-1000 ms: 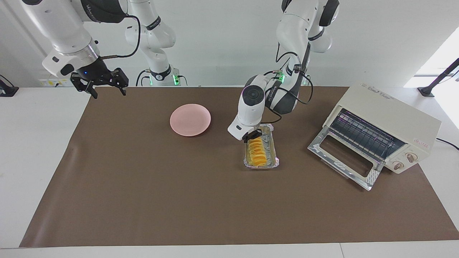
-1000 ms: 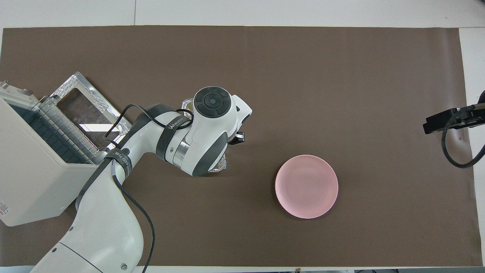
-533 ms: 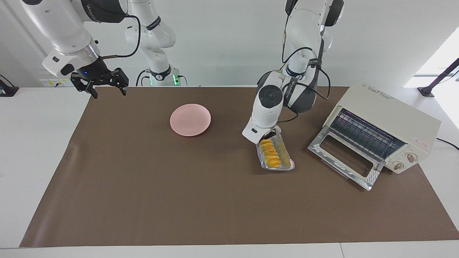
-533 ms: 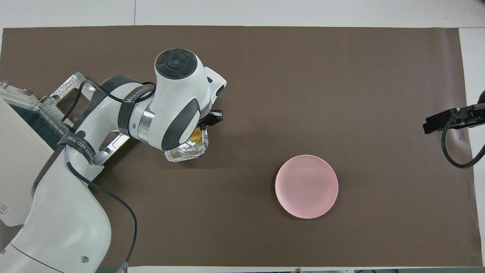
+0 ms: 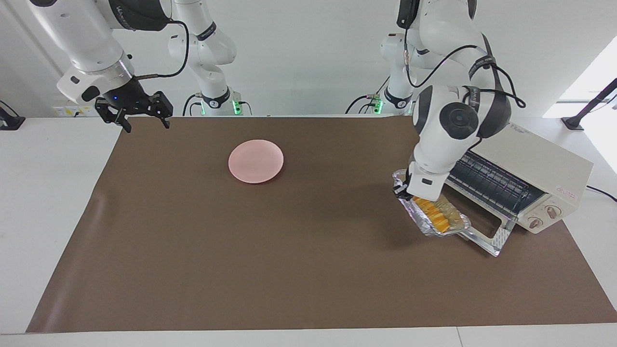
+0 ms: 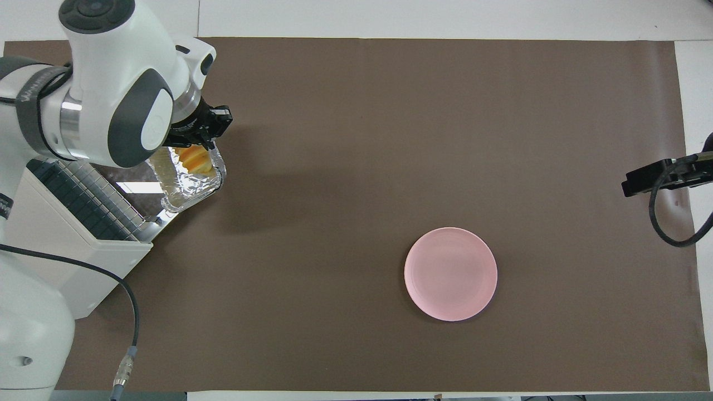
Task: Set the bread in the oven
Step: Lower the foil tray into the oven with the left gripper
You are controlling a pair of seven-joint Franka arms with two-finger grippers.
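The bread (image 5: 436,215) (image 6: 194,158), a ridged golden loaf, lies in a crinkled foil tray (image 5: 420,222) (image 6: 188,191). My left gripper (image 5: 402,190) (image 6: 195,143) is shut on one end of the tray's rim and holds it tilted in the air over the oven's dropped glass door (image 5: 488,235). The cream-white oven (image 5: 530,159) (image 6: 61,262) stands open at the left arm's end of the table, its wire rack showing. My right gripper (image 5: 146,124) (image 6: 657,178) waits open and empty above the table's edge at the right arm's end.
A round pink plate (image 5: 255,161) (image 6: 450,273) sits on the brown mat (image 5: 241,250), toward the right arm's end from the tray. The oven's two knobs (image 5: 544,217) face away from the robots.
The left arm has lifted the tray with the bread off the mat and carried it toward the oven, to above the open door. The right arm has stayed still.
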